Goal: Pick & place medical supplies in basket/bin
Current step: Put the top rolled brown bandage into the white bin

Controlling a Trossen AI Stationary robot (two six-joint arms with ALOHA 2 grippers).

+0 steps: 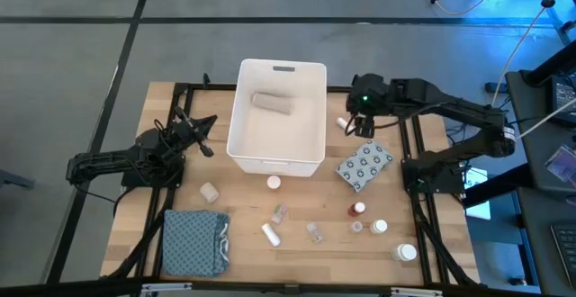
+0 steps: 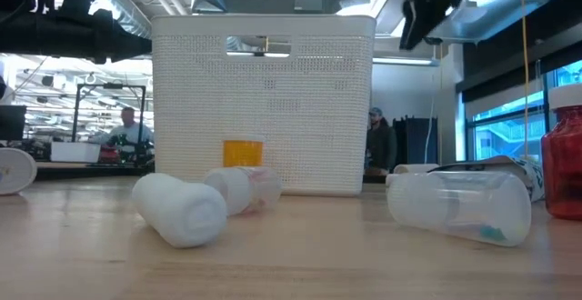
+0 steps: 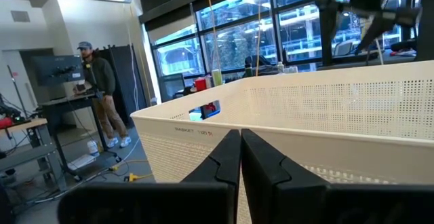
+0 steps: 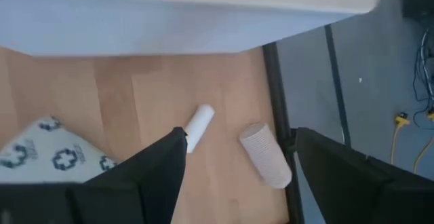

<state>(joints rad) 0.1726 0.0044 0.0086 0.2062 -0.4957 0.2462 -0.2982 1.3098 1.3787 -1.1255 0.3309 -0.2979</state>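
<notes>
two tools: right tool (image 4: 234, 159) spread above bandage roll (image 4: 266, 155); left tool (image 3: 240, 157) clenched empty.

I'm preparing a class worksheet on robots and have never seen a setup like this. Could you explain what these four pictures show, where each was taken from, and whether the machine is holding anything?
Two dark robot arms work at a wooden table. One picture looks straight down from above, one looks level across the tabletop, and the other two come from cameras on each arm's wrist.

In the middle stands a large white rectangular plastic tub, with one beige bandage roll already inside.

Scattered on the wood are small bottles and vials, a white-capped red pill bottle, a grey dotted flat packet and a folded blue-grey cloth.

The left gripper waits shut and empty beside the tub. The right gripper is open, holding nothing, above another beige roll.
</notes>
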